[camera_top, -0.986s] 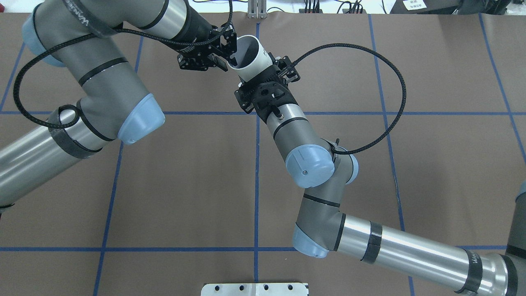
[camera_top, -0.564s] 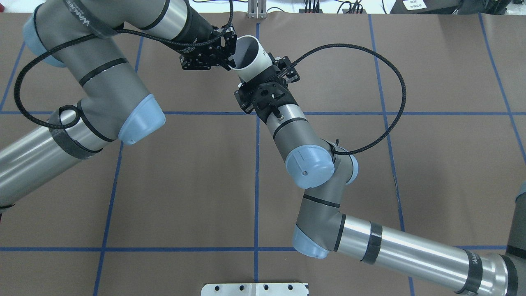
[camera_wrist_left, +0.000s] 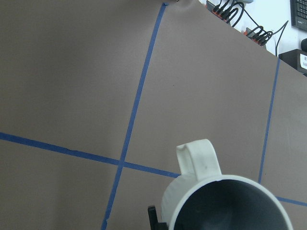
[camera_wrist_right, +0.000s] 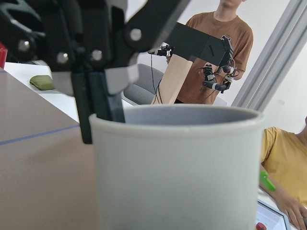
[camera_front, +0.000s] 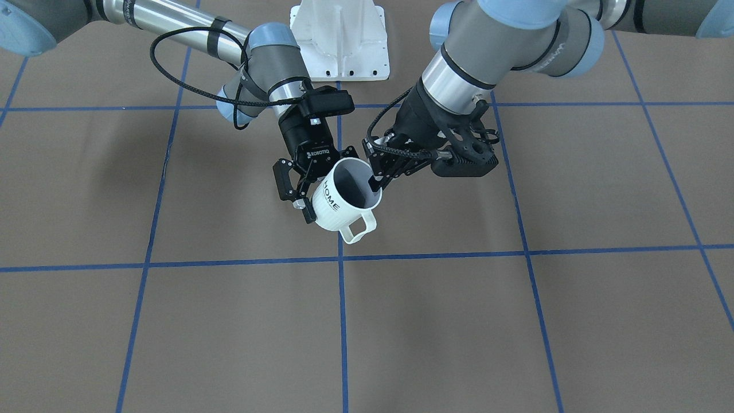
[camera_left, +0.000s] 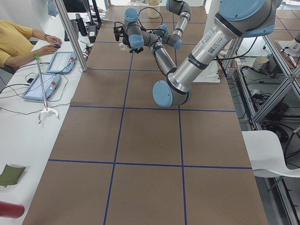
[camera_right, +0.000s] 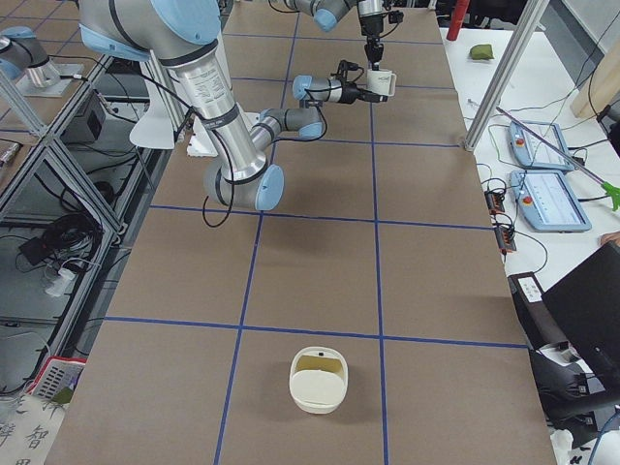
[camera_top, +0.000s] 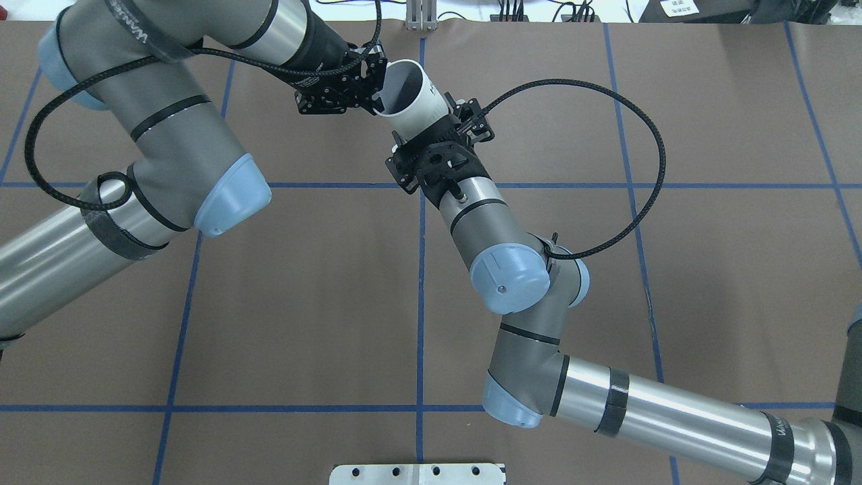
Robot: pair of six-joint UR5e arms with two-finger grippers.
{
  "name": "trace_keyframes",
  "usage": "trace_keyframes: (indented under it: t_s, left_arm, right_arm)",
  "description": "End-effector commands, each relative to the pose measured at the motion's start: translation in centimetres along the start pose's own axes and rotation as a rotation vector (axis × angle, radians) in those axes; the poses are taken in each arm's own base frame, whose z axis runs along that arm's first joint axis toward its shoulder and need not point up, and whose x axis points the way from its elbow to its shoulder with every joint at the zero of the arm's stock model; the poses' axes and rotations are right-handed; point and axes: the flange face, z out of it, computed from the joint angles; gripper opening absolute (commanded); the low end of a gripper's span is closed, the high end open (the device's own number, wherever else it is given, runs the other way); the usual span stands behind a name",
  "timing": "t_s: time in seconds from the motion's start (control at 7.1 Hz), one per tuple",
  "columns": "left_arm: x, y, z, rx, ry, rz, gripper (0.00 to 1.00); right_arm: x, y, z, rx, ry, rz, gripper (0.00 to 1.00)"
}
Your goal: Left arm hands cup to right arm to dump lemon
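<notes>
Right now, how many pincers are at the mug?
2. The left pincer grips the mug at its rim; the right pincer straddles its body from the opposite side. Whether that one is clamped, I cannot tell.

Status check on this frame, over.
Left end effector pinching cream-white HOME mug rim. Right end effector round its body, clamped or not, cannot tell. Lemon not visible. No obstruction seen.

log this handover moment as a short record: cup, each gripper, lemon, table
cup: held in the air, mouth up, handle away from the robot
left gripper: shut on the cup's rim, one finger inside
right gripper: fingers straddle the cup's lower body; clamped or not, cannot tell
lemon: not seen in the visible part of the cup's inside
table: brown, blue tape grid
</notes>
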Motion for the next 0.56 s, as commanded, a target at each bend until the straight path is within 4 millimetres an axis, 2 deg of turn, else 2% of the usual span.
trace_keyframes:
  t_s: [0.0, 0.28, 0.42]
  left_arm:
    - [-0.1, 0.0, 0.0, 0.000, -0.001, 0.000, 0.00]
    - [-0.1, 0.0, 0.0, 0.000, -0.001, 0.000, 0.00]
    - [0.0, 0.0, 0.0, 0.000, 0.000, 0.001, 0.00]
  right_arm:
    - [-0.1, 0.4, -0.6, -0.001, -0.008, 0.003, 0.99]
    - [-0.1, 0.1, -3.6, 0.018, -0.044, 0.023, 0.99]
    - [-0.1, 0.6, -5.1, 0.023, -0.030, 0.022, 0.99]
